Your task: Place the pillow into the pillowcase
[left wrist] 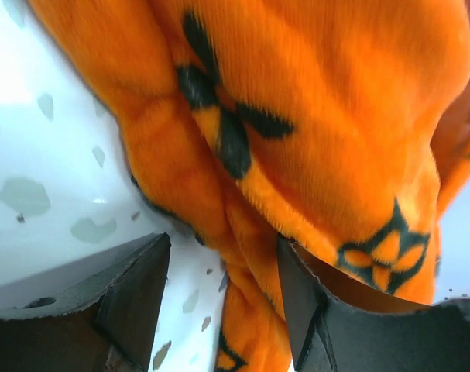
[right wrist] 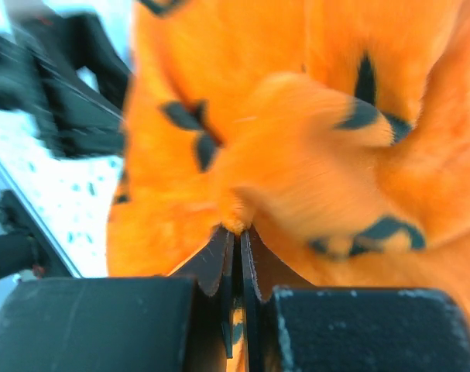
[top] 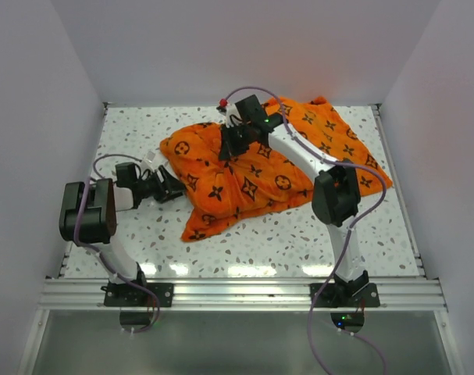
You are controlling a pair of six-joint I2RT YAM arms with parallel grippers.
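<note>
The orange pillowcase (top: 252, 168) with dark brown motifs lies bunched across the middle and back right of the table. The pillow is hidden; no cream fabric shows. My right gripper (top: 230, 144) is shut on a fold of the pillowcase (right wrist: 312, 147) near its top left and holds it up a little; the pinch (right wrist: 236, 230) shows in the right wrist view. My left gripper (top: 172, 186) is open at the pillowcase's left edge. In the left wrist view (left wrist: 223, 256) a fold of the pillowcase (left wrist: 312, 116) hangs between its jaws, against the right finger.
The speckled white table (top: 299, 242) is walled at the left, back and right. A small red fitting (top: 222, 102) sits on my right gripper's cable. A metal rail (top: 244, 293) runs along the front by the arm bases.
</note>
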